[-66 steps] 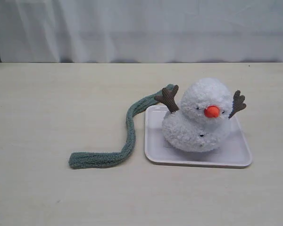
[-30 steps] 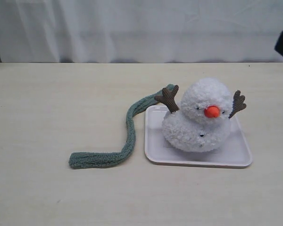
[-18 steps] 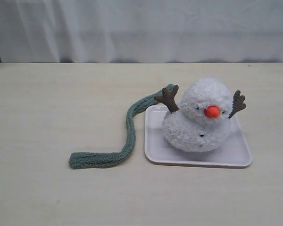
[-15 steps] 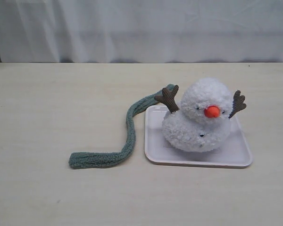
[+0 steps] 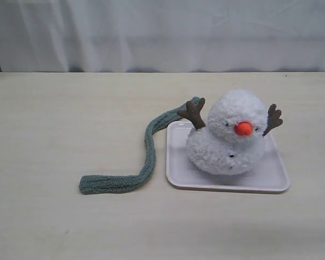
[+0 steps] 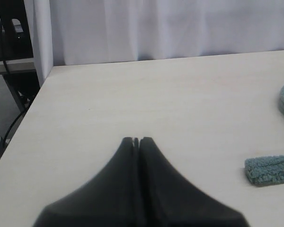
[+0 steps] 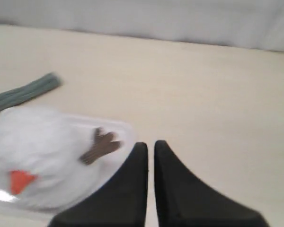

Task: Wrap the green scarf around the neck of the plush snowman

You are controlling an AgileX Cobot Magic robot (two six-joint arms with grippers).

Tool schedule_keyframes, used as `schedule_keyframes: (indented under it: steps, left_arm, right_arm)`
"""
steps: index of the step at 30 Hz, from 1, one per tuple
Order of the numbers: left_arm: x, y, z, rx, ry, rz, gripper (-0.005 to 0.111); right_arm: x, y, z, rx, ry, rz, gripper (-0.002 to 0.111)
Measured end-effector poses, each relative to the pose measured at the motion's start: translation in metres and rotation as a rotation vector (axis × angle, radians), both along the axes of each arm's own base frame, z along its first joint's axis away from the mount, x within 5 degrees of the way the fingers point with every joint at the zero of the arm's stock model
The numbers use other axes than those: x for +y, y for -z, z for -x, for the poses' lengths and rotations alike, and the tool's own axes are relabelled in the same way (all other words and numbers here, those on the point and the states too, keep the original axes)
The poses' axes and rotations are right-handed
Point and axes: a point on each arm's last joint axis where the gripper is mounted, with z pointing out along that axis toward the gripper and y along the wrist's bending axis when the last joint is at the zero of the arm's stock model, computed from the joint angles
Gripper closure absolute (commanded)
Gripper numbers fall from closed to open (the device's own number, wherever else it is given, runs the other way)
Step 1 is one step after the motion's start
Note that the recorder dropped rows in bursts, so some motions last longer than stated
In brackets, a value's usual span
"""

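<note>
1. On the counter (image 5: 54, 119), right of centre: plush snowman (image 5: 230, 135), upright on a white tray (image 5: 276, 181).
2. Green scarf (image 5: 148, 146): lies left of the tray, far end behind the snowman, not wrapped.
3. Left fingers (image 6: 128, 161), right fingers (image 7: 137, 175): pressed together, empty.
4. Step: apparently the approach. Next: part the fingers, take the scarf's far end.

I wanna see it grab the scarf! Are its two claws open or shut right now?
Left gripper: shut, holding nothing.
Right gripper: shut, holding nothing.

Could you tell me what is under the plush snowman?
A white tray; the plush snowman sits on it, covering its middle. Whether the green scarf reaches underneath is hidden.
</note>
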Motion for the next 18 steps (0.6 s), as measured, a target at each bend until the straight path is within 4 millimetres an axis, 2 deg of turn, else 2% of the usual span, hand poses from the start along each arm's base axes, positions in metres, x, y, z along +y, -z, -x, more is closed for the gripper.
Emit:
schedule_keyframes:
  steps: [4, 7, 10, 15, 18]
  left_arm:
    - [0.0, 0.0, 0.0, 0.0, 0.0, 0.0, 0.107]
    - [0.0, 0.0, 0.0, 0.0, 0.0, 0.0, 0.107]
    - [0.0, 0.0, 0.0, 0.0, 0.0, 0.0, 0.107]
    - [0.0, 0.0, 0.0, 0.0, 0.0, 0.0, 0.107]
    - [0.0, 0.0, 0.0, 0.0, 0.0, 0.0, 0.107]
  right_arm:
    - [0.038, 0.005, -0.001, 0.063, -0.348, -0.09, 0.104]
    - [0.073, 0.011, 0.001, 0.087, -0.554, -0.045, 0.102]
    - [0.112, 0.023, 0.005, 0.117, -0.727, 0.036, 0.09]
    - [0.168, 0.049, 0.004, 0.134, -0.854, 0.107, 0.062]
    - [0.199, 0.072, 0.001, 0.165, -0.927, 0.149, 0.057]
